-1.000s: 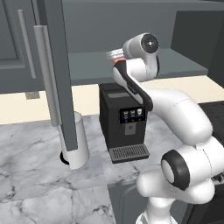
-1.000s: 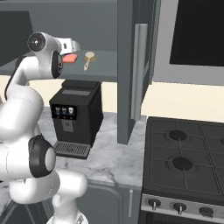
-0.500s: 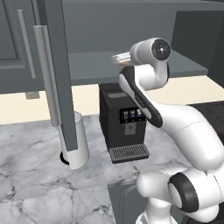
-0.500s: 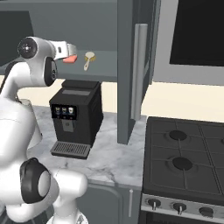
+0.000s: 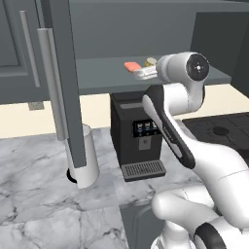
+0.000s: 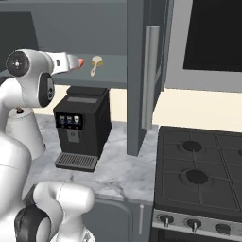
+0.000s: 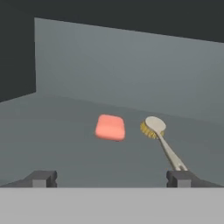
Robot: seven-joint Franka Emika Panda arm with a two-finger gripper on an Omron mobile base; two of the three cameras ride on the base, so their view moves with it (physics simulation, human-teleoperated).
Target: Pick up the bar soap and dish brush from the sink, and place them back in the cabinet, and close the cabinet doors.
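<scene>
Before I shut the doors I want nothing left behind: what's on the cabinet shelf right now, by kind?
Soap: 1
Brush: 1
Total: 2, lying apart on the shelf, with the open gripper empty in front of them.
</scene>
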